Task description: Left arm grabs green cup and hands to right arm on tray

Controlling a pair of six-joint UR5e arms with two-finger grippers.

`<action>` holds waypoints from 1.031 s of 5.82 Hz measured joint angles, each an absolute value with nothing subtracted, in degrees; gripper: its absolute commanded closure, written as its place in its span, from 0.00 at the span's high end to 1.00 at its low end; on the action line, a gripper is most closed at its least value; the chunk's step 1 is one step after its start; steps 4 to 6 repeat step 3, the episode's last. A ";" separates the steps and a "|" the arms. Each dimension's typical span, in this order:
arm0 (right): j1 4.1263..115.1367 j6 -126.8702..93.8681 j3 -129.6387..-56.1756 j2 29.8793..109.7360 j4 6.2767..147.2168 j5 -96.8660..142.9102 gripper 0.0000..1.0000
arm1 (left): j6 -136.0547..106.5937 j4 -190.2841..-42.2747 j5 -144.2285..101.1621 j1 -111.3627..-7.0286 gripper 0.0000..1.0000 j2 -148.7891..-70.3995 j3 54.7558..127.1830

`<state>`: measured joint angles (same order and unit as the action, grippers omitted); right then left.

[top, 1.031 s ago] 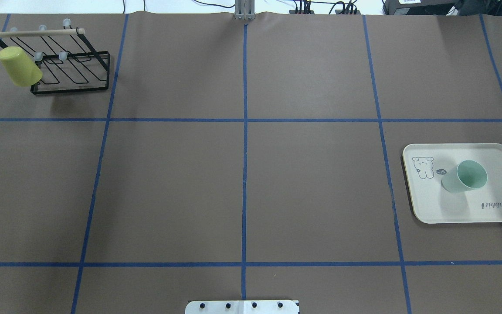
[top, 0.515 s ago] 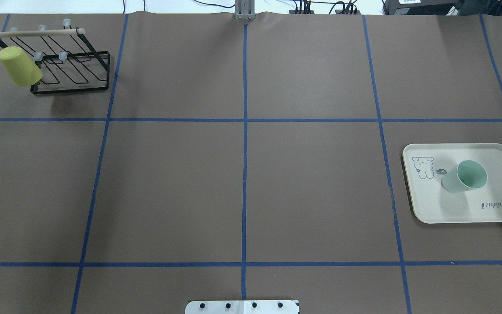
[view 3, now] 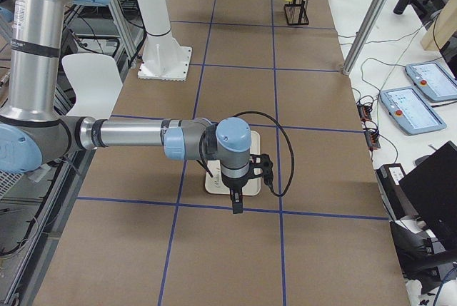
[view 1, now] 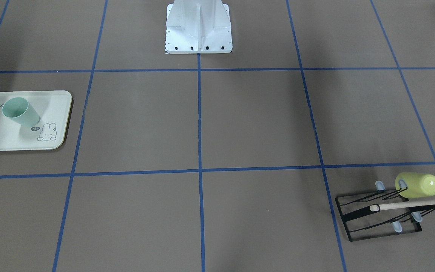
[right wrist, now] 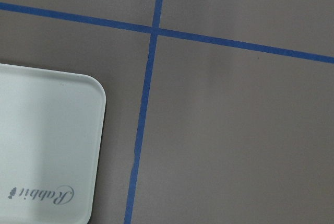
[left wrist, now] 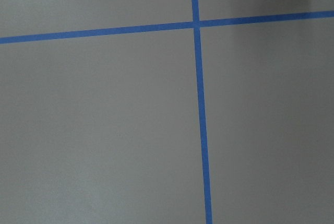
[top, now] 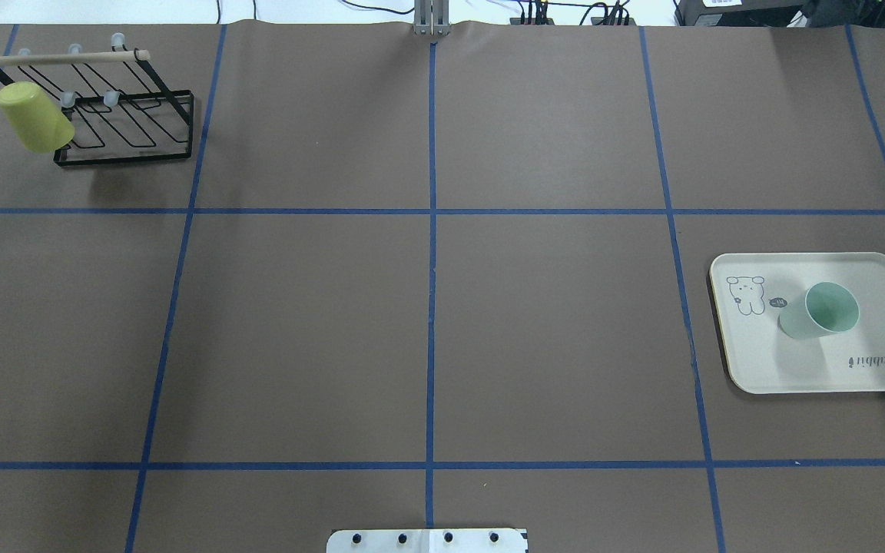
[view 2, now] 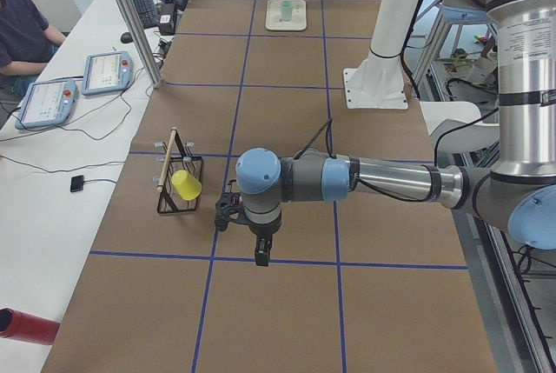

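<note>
Green cup [top: 815, 315] stands upright on the tray [top: 765, 357], away from its rim.

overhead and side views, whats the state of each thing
green cup: upright on tray, free
tray: flat, holding the green cup
yellow-green cup: tilted, mouth down on rack
left gripper: pointing down, open or shut unclear
right gripper: pointing down, open or shut unclear

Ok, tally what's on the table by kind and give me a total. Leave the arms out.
Cups: 2, the green cup standing on the tray and the yellow-green cup hung on the rack
Trays: 1, the cream tray
Racks: 1, the black wire rack
Total: 4
</note>
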<state>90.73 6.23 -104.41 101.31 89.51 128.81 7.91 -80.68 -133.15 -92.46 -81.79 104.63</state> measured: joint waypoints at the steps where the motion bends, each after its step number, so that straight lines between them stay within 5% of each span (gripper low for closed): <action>1: 90.67 5.87 -104.41 101.33 89.08 128.86 1.00 | 7.91 -80.68 -133.15 -92.46 1.00 -81.80 104.61; 6: 90.46 5.26 -104.41 101.34 88.88 128.86 1.00 | 7.91 -80.68 -133.15 -92.46 1.00 -81.82 104.69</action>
